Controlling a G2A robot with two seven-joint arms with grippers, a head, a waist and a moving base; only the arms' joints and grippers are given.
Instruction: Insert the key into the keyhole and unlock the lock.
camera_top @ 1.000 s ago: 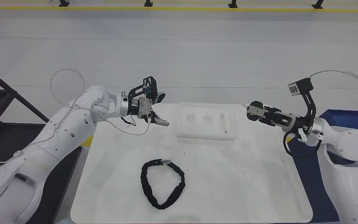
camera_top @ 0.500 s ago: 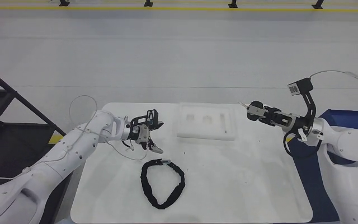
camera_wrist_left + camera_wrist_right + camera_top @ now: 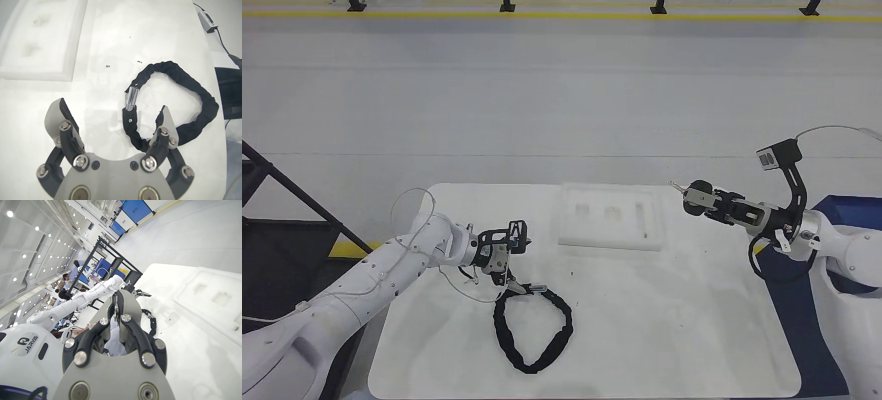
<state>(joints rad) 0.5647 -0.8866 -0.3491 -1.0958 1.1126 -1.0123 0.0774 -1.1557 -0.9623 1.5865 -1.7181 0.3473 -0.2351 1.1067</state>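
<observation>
The left jaws gaped open above the lock point(image 3: 131, 98); closing off-centre could roll its cylinder away. Right jaws pinched the key point(image 3: 115, 308).

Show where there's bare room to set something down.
Free: the right half of the table, between the chain lock and the right edge, nearer than the foam tray. Crowded: the left side, where the open left claw is over that lock.

Beyond your left pincer point(image 3: 113, 108) the white tabletop point(image 3: 692, 330) gives way to pale grey floor point(image 3: 562, 100) with a yellow line point(image 3: 572, 15) far off; a black frame point(image 3: 123, 260) stands outboard of it, ceiling spotlights point(image 3: 24, 256) overhead in rows
</observation>
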